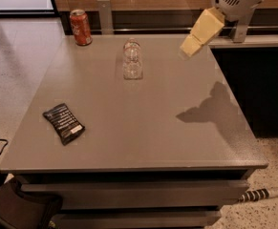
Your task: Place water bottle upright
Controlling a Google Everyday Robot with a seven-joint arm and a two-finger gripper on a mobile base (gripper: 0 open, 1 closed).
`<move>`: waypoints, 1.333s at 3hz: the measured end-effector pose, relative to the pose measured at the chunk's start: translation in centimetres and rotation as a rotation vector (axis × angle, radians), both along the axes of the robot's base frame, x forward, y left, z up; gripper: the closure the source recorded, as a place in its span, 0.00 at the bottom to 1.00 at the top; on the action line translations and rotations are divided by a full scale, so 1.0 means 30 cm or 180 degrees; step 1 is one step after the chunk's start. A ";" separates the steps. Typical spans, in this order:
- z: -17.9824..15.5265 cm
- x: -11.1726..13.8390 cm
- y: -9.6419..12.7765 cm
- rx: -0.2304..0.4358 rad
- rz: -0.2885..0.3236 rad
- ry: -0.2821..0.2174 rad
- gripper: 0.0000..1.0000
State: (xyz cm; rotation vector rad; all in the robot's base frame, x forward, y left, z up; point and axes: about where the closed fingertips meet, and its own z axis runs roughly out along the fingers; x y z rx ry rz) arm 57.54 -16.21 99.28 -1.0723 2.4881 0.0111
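Note:
The water bottle is small, clear and ribbed. It sits on the grey table at the back middle and seems to lie on its side, pointing away from the camera. My gripper, cream-coloured on a white arm, hangs above the table's back right part. It is to the right of the bottle, well apart from it, and it holds nothing.
A red-orange soda can stands at the table's back left corner. A black snack packet lies at the front left. A counter edge and metal post stand behind the arm. A black bag lies on the floor at the front left.

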 end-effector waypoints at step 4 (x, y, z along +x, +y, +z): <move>-0.003 0.147 0.138 0.0368 -0.0824 -0.0491 0.00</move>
